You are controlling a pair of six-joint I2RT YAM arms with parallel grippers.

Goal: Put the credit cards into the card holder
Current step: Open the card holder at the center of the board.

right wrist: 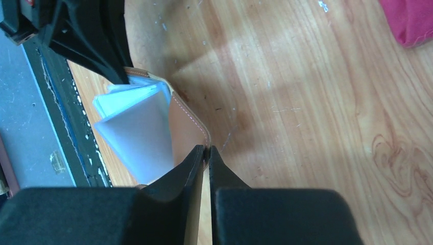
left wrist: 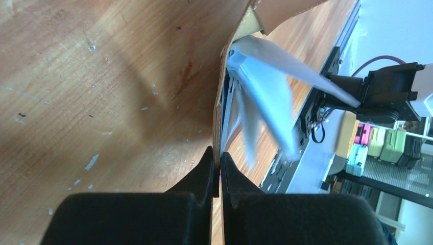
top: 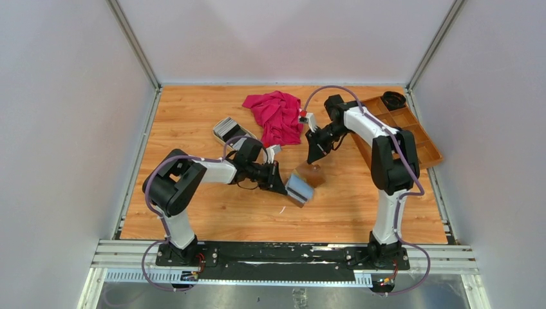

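Though invisible overhead, card holder stitching

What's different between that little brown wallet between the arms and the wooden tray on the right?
Size: the wallet is small; the tray is much bigger. Pose: the wallet is propped open, grey pockets fanned, pinched by the left end effector with the right end effector at its leather flap; the tray lies flat at the right edge of the table, untouched. Make: the wallet folds; the tray is rigid, with compartments. Both are brown.
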